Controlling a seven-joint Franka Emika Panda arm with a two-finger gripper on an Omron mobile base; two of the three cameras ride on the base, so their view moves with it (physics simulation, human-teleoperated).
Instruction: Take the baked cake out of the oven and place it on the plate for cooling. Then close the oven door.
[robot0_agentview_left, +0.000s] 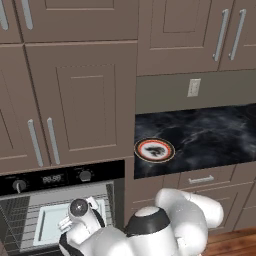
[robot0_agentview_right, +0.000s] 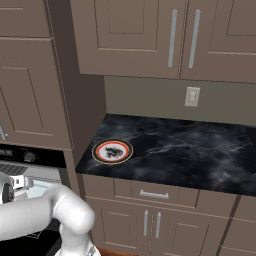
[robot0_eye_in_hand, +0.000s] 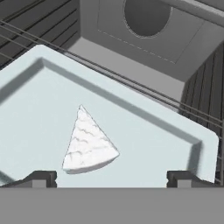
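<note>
Inside the open oven (robot0_agentview_left: 55, 220), the cake (robot0_eye_in_hand: 89, 143) lies on a pale tray (robot0_eye_in_hand: 153, 140) beyond the spread tips of the empty gripper (robot0_eye_in_hand: 111, 178), which should descend straight, centre, and close gently.

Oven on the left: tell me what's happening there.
The white arm has reached into the open oven, and its pincer stands open just short of the baked cake. The cake lies on a pale tray on the oven rack, not yet gripped. The plate waits on the black counter to the right, with nothing on it. The oven's interior is exposed, so the door is not yet closed.
</note>
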